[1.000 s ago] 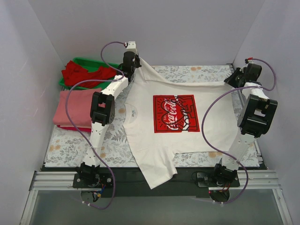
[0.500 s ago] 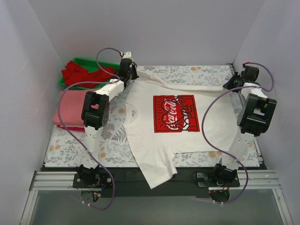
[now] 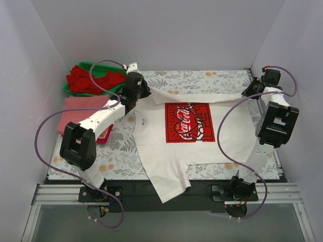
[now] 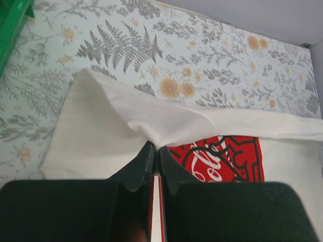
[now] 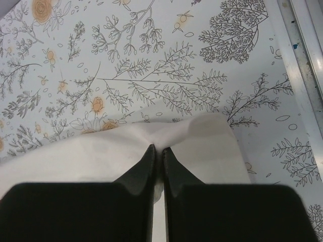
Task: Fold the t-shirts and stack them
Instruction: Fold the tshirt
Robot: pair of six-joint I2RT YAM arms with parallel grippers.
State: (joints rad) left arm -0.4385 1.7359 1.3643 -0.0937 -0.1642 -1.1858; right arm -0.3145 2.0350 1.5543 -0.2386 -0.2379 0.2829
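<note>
Top view, left to right. At the far left corner a green tray (image 3: pixel 96 64) holds crumpled crimson t-shirts (image 3: pixel 86 78). Just in front of it a folded salmon-pink t-shirt (image 3: pixel 81 113) lies on the floral-patterned desk (image 3: pixel 202 78), and a strip of red cloth (image 3: pixel 104 137) shows under its near edge.

The left fingers (image 3: pixel 146 94) are pressed together on a pinch of the far edge of the cream-white t-shirt (image 3: pixel 166 156). The left wrist view confirms this, with cloth bunched at the fingertips (image 4: pixel 151 154).

The shirt lies spread at the desk's centre, its red-and-black chest print (image 3: pixel 189 122) facing up. One sleeve hangs over the near edge of the desk. Its far edge forms a raised band between the two arms and overlaps the top of the print.

At the far right, the right fingers (image 3: pixel 246 91) are likewise clamped on that edge, which the right wrist view (image 5: pixel 151 156) confirms.
</note>
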